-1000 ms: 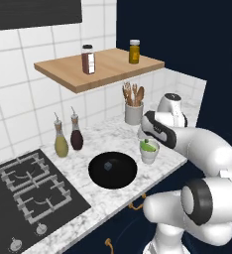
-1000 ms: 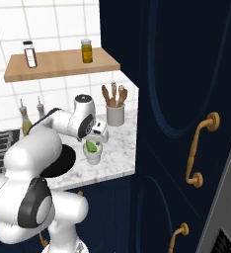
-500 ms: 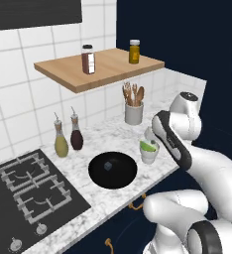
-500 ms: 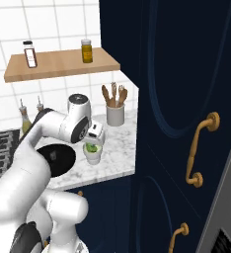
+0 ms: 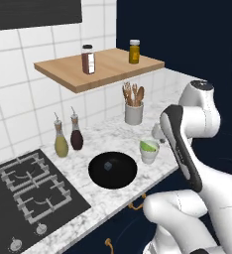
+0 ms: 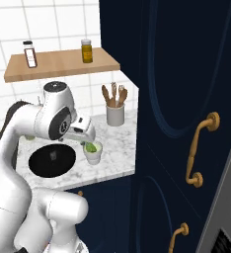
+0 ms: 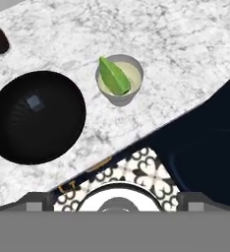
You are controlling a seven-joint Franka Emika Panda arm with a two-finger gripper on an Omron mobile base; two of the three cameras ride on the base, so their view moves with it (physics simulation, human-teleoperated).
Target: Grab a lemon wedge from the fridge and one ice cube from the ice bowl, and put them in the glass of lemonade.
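The lemon wedge [image 7: 114, 76] is sitting in the glass of lemonade [image 7: 119, 80] at upper centre of the hand view, so that half looks finished; the ice step is coming up. The ice cube [image 7: 35, 102] is lying in the ice bowl [image 7: 18, 142] at the left, beside the glass. Next, the gripper is needing to shift over the bowl and descend squarely on that tiny cube. Its jaws are standing fully apart, holding and touching nothing.
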